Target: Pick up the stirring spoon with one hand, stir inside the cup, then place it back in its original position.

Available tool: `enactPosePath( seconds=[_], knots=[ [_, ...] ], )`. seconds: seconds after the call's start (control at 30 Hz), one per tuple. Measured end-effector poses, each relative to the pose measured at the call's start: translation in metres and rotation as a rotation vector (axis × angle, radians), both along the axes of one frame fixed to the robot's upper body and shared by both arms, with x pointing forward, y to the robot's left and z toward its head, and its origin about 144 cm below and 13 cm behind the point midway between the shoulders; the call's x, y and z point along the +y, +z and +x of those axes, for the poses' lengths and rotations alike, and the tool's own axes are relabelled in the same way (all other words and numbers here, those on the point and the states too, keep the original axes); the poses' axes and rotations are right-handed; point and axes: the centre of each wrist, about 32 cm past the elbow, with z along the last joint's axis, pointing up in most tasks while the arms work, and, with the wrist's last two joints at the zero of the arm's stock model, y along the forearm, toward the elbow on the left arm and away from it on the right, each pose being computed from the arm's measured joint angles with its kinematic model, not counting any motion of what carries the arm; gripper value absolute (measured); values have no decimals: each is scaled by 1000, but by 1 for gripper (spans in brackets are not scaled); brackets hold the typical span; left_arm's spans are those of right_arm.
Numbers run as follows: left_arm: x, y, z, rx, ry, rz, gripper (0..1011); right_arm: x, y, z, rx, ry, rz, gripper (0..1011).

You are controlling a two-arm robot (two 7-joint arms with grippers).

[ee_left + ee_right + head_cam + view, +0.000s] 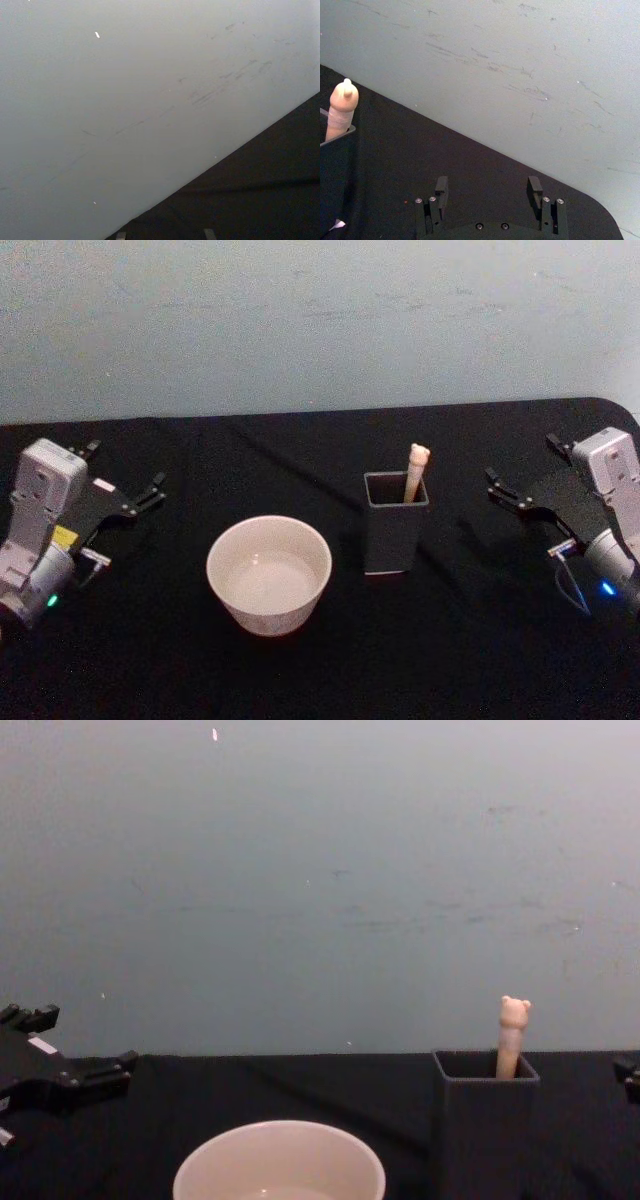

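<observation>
Spoon (417,466) in holder (390,540) beside cup (266,616); left hand (127,465), right hand (522,459) spread

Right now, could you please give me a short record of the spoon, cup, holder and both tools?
to grasp: beige bear-topped stirring spoon, handle up
stored in: tall dark grey square holder
stir target: wide cream-white round cup, left of the holder, not touching it
left arm: left tool open, empty, at the black table's left side
right arm: right tool open, empty, at the table's right side
progress: spoon not yet picked up
</observation>
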Motion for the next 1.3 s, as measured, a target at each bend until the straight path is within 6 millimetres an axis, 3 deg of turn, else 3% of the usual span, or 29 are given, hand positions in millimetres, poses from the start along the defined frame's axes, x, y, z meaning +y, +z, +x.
enactPosePath(
  seconds=[1.3],
  knots=[
    [0, 0, 0, 0, 0, 0, 1001, 0, 0, 0, 0, 0, 0, 1002]
  ],
)
